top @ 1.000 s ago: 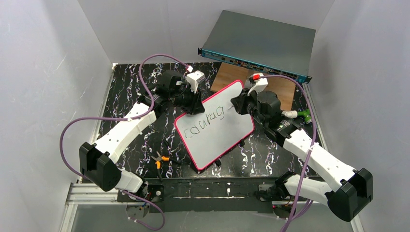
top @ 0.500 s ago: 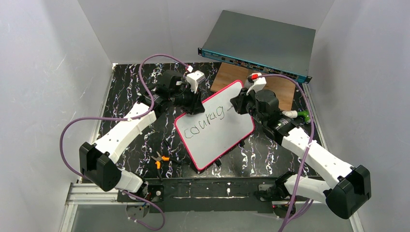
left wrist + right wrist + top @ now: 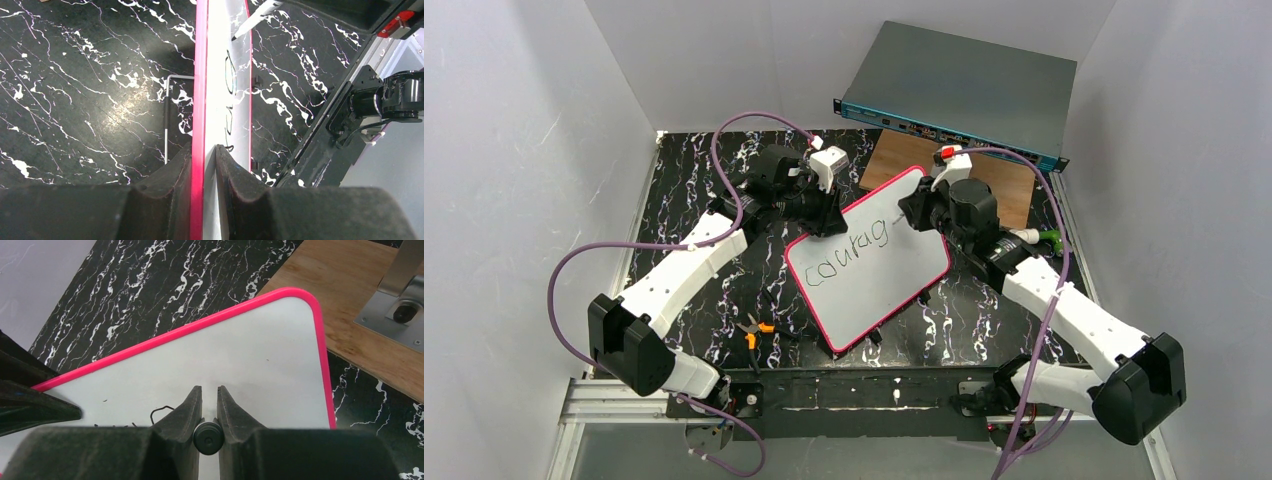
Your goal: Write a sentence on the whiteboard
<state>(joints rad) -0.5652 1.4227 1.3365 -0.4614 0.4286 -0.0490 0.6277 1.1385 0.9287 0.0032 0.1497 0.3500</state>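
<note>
Right gripper (image 3: 209,390), clenched on the marker (image 3: 208,437), has edged slightly toward the far edge of the whiteboard (image 3: 879,285), which the left gripper (image 3: 204,150) clamps by its edge over the desk (image 3: 679,180). The sentence (image 3: 849,247) reads only "courag", so the "e" likely comes next.

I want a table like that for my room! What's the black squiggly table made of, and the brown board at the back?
The table looks like black marble with white veins, but it could be a printed laminate. The brown board looks like wood: matte, with fine straight grain.
</note>
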